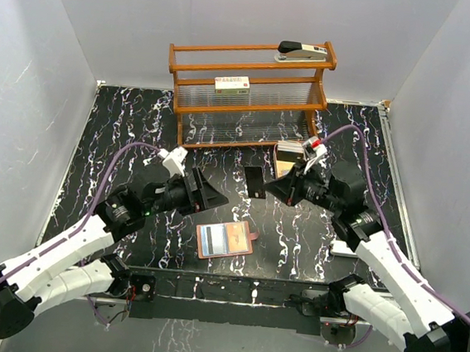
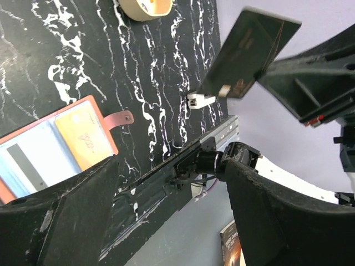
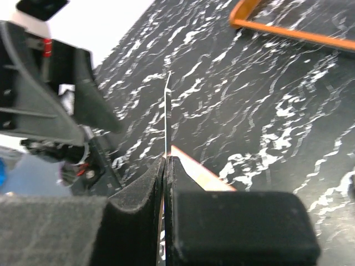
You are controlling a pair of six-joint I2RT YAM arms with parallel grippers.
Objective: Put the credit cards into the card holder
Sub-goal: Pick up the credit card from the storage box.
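Clamping dark card [image 1: 254, 181] in right gripper [image 1: 277, 186]; holding left gripper [image 1: 214, 192] apart, empty. Blue and beige cards [image 1: 210, 240] in open card holder [image 1: 245, 245] near table's [image 1: 313, 233] front edge.

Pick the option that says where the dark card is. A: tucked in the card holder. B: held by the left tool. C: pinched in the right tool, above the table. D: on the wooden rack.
C: the right tool is shut on the dark card, seen edge-on in its wrist view, while the left tool stands open and empty.
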